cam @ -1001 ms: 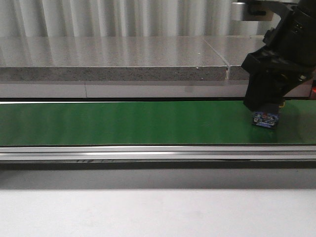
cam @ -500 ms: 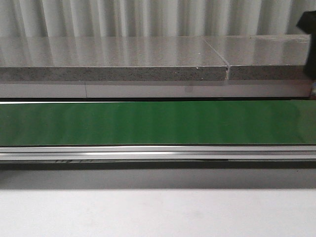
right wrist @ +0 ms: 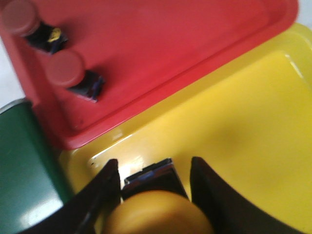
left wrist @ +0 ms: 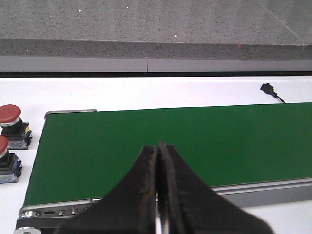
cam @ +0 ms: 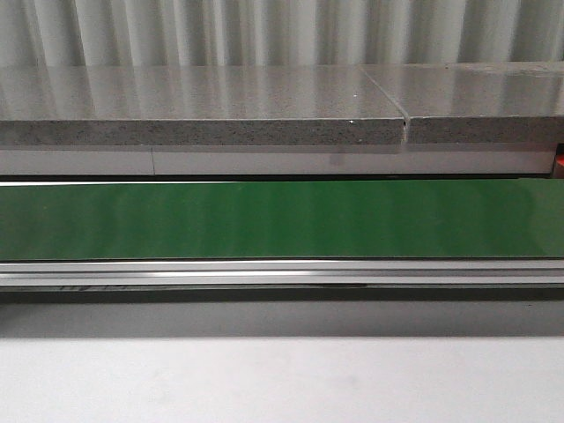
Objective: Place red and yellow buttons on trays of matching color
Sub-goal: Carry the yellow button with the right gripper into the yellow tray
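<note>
Your right gripper point(right wrist: 153, 195) grips a yellow button point(right wrist: 156, 214) over the yellow tray point(right wrist: 243, 146), near its edge beside the red tray point(right wrist: 161, 53). Released carelessly, it might topple. Your left gripper point(left wrist: 158, 195) is clenched, empty.

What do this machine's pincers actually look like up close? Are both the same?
Both look alike in colour: black. The left gripper has two broad fingers that narrow to thin tips, their inner edges looking scuffed and brownish. The right gripper shows two black, wedge-shaped fingers with smooth, slightly glossy faces. No cables, labels or markings show on either in these views, and the front view shows neither arm.
</note>
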`<act>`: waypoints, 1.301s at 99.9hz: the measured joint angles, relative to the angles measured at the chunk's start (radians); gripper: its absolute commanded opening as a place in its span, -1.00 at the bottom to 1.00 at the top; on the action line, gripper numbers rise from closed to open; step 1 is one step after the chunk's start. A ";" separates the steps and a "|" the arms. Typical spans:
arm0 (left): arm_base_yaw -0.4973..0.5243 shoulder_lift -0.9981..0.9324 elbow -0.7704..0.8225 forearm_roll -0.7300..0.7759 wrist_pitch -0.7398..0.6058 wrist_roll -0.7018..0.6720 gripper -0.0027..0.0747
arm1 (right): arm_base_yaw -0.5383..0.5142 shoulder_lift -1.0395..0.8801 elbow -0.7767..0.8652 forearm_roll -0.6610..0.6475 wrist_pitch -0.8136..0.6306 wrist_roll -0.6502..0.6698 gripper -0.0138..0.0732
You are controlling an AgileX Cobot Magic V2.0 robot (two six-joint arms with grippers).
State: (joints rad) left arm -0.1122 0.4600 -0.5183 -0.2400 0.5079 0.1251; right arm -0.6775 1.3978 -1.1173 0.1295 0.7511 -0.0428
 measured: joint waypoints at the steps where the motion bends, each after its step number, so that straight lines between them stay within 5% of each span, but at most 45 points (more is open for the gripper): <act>1: 0.000 0.000 0.000 0.000 0.000 0.000 -0.98 | -0.008 0.003 0.000 0.000 -0.004 0.000 -0.40; 94: 0.000 0.000 0.000 0.000 0.000 0.000 -0.98 | -0.043 0.396 0.000 0.000 -0.202 0.013 -0.39; 130: 0.000 0.000 0.000 0.000 0.000 0.000 -0.98 | -0.043 0.405 0.000 0.000 -0.216 0.013 0.41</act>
State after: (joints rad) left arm -0.1122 0.4600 -0.5183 -0.2400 0.5079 0.1251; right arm -0.7207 1.8030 -1.1173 0.1295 0.5351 -0.0299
